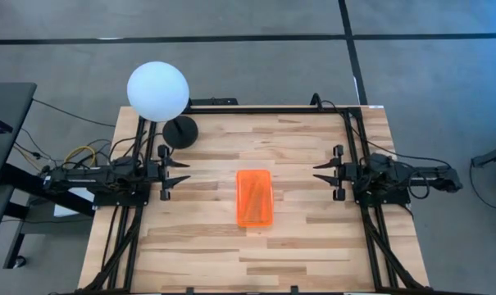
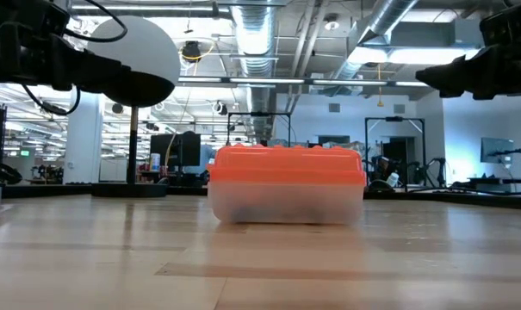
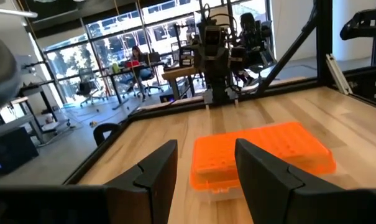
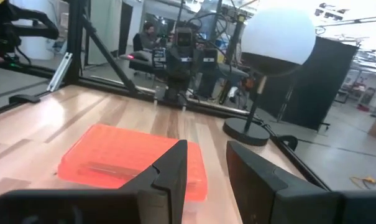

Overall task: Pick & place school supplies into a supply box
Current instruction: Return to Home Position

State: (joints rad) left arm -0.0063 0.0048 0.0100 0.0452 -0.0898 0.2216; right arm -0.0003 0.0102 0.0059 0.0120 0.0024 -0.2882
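Observation:
The supply box (image 1: 254, 197), a clear case with its orange lid shut, lies flat on its base at the middle of the wooden table; it also shows in the low view (image 2: 286, 183), the left wrist view (image 3: 262, 157) and the right wrist view (image 4: 128, 163). Thin shapes show faintly through the lid; no loose school supplies are in view. My left gripper (image 1: 184, 172) hovers open at the table's left, pointing at the box. My right gripper (image 1: 319, 173) hovers open at the table's right, pointing at the box. Both are empty and above the tabletop.
A white globe lamp (image 1: 157, 91) on a black round base (image 1: 181, 131) stands at the table's far left, just behind my left gripper. Black frame rails (image 1: 264, 109) run along the far edge and both sides. Bare wood lies around the box.

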